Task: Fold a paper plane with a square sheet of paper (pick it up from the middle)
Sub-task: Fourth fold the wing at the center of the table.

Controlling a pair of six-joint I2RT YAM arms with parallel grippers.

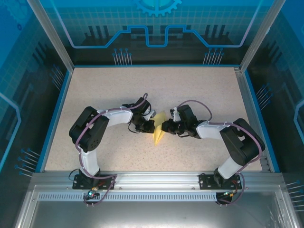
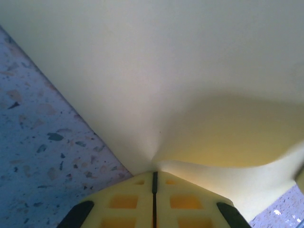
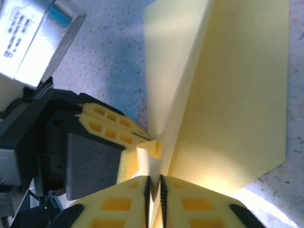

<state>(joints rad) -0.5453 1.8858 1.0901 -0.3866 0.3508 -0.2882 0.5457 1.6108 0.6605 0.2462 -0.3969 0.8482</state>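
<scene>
The yellow sheet of paper (image 1: 159,131) is folded into a narrow, pointed shape and held up between the two arms at the middle of the table. My left gripper (image 1: 150,125) is shut on its left side. In the left wrist view the jaws (image 2: 154,176) meet on a puckered corner of the paper (image 2: 166,71). My right gripper (image 1: 165,127) is part open on the opposite side. In the right wrist view its jaws (image 3: 155,184) stand slightly open around a layered edge, with the paper's flaps (image 3: 237,95) fanning upward. The left gripper's fingers (image 3: 111,126) face it there, tips close together.
The speckled table (image 1: 109,90) has a raised blue rim (image 1: 57,109) on three sides. Metal frame posts (image 1: 50,33) stand at the back corners. An aluminium rail (image 1: 152,178) carries both arm bases at the near edge.
</scene>
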